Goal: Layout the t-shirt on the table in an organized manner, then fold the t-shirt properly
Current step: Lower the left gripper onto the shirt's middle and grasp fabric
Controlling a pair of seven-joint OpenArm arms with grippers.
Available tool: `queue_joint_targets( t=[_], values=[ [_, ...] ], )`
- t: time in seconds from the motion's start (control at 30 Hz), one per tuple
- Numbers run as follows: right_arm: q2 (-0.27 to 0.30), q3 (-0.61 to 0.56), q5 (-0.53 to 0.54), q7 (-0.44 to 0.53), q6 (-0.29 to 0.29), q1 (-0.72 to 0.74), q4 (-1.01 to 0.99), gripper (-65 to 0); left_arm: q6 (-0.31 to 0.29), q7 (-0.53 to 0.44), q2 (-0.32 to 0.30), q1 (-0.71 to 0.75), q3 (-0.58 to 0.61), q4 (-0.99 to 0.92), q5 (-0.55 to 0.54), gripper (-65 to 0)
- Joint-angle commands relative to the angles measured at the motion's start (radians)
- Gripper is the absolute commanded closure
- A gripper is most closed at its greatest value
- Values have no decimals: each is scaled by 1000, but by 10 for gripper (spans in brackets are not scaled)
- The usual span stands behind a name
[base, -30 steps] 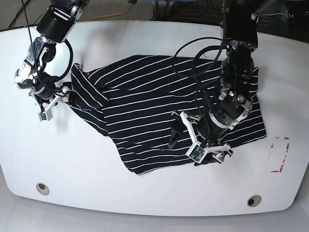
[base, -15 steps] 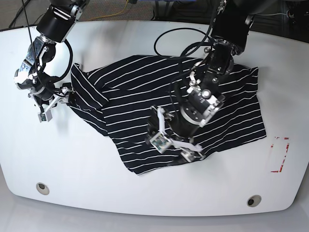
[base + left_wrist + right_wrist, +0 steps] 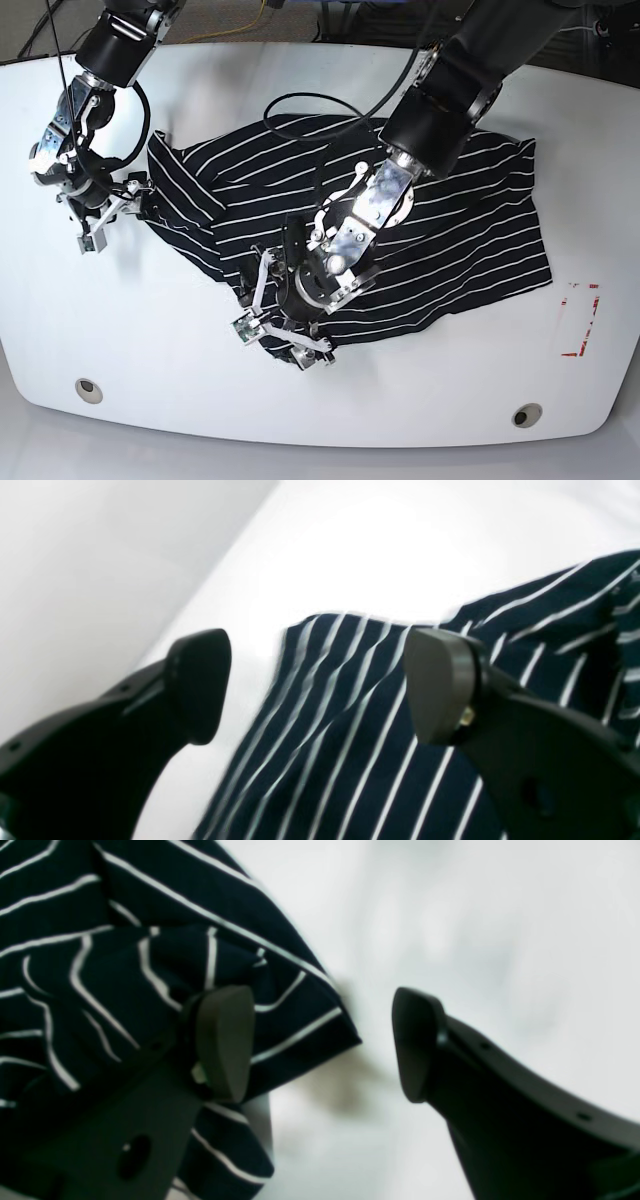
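The left arm reaches diagonally across the t-shirt, its pincer spread wide over the shirt's near-left corner, gripping nothing. The right arm bends down at the surface's far-left side, its pincer also spread, one finger over a bunched sleeve edge. The shirt lies rumpled mid-surface.

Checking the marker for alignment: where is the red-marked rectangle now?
In the base view, the red-marked rectangle sits on the table near its right edge, just right of the t-shirt.
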Motion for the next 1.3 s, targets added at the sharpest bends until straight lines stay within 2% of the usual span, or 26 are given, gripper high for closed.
queue_joint_targets(
  t=[0.0, 0.07, 0.17, 0.4, 0.57, 0.77, 0.87, 1.07, 1.27],
  values=[
    [18, 4, 11, 19, 1, 20, 20, -414, 11, -69, 2, -63, -21, -94, 3, -527],
    [18, 4, 14, 19, 1, 21, 20, -414, 12, -129, 2, -89, -24, -169, -9, -527],
    [18, 4, 17, 19, 1, 23, 20, -414, 18, -195, 2, -133, -24, -275, -89, -527],
    [18, 9, 16, 20, 1, 21, 20, -414, 110, -199, 2, -224, -23, -427, -318, -527],
    [18, 7, 17, 20, 1, 20, 20, -414, 195, -185, 2, -224, -3, -419, -373, -527],
    [18, 5, 14, 19, 1, 18, 20, -414, 208, -142, 2, -146, 28, -280, -370, -525],
    [18, 5, 19, 19, 1, 18, 20, -414, 208, -99, -1, -72, 22, -143, -370, -524],
    [-2, 4, 11, 19, 1, 18, 19, -414, 208, -55, -93, 35, -11, 84, -368, -524],
    [-8, 2, 11, 19, 1, 18, 20, -414, 208, -37, -188, 164, -130, 257, -370, -524]
  ],
)
